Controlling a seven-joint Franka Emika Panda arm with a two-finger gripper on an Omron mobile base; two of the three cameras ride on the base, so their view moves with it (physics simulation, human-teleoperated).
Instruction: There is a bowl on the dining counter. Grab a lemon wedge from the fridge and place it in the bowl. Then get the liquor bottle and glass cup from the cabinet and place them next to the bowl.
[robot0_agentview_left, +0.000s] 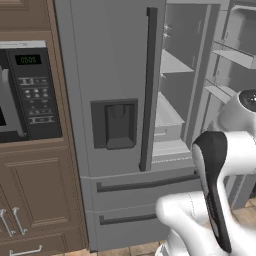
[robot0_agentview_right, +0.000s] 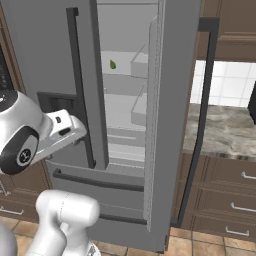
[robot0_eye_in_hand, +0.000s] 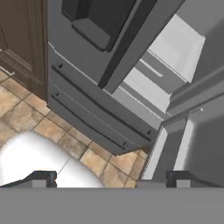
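The grey steel fridge stands in front of me with its left door shut and its right door swung open. A small greenish lemon wedge lies on an upper shelf inside. In the hand view my gripper is open, its fingertips far apart with nothing between them. It hangs low in front of the fridge, looking down at the bottom drawers and the floor. A dark brown wall cabinet hangs to the right. The bowl, dining counter, liquor bottle and glass cup are out of view.
A built-in microwave sits in brown cabinetry left of the fridge. Right of the open door are a marbled worktop and brown drawers with silver handles. Door bins line the open door. Tiled floor lies below.
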